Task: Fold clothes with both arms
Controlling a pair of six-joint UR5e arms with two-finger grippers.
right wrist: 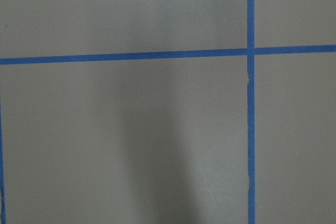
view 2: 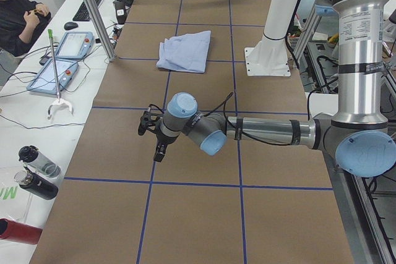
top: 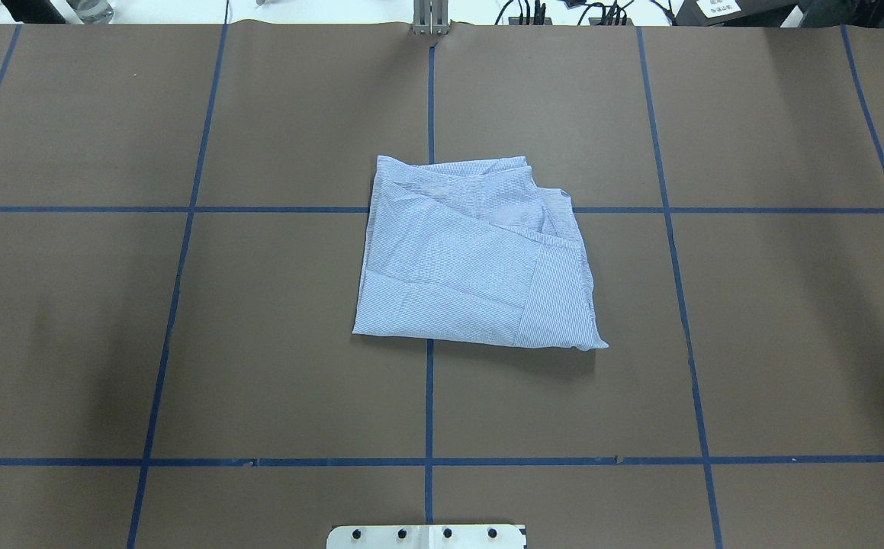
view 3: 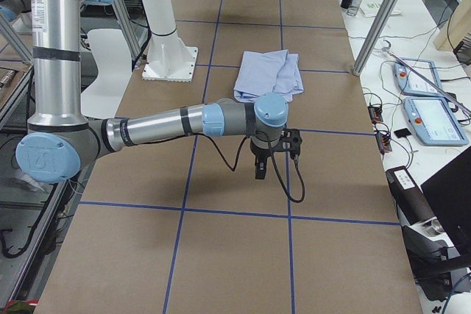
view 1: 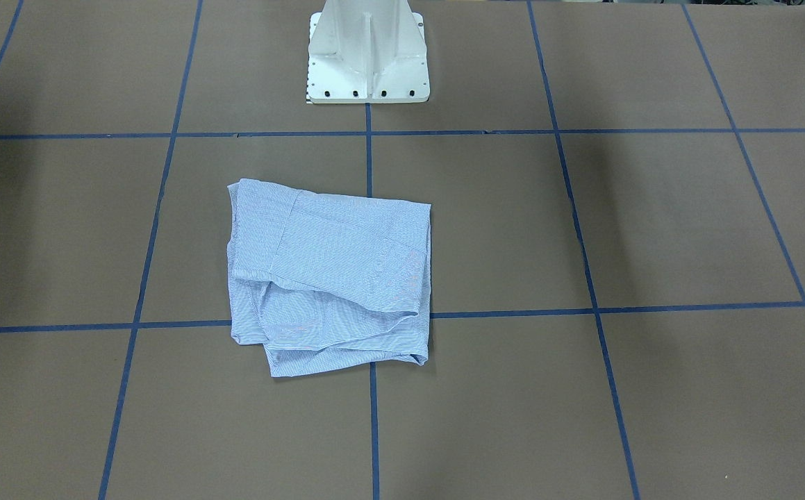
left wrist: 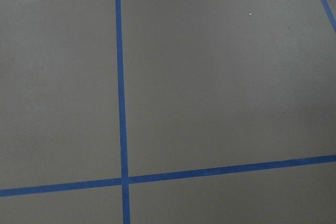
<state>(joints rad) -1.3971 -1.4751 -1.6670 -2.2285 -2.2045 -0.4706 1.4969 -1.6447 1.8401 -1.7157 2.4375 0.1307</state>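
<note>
– One shirt [top: 476,255]? Where?
– It lies folded in a lumpy square in the middle of the table [top: 754,343], right where the blue lines [top: 429,396] cross.
– And the arms?
– Both are well away from it. The left end effector [view 2: 158,153] points down at bare table, the right end effector [view 3: 259,173] too.
– Spread or pressed together?
– I cannot tell.
</note>
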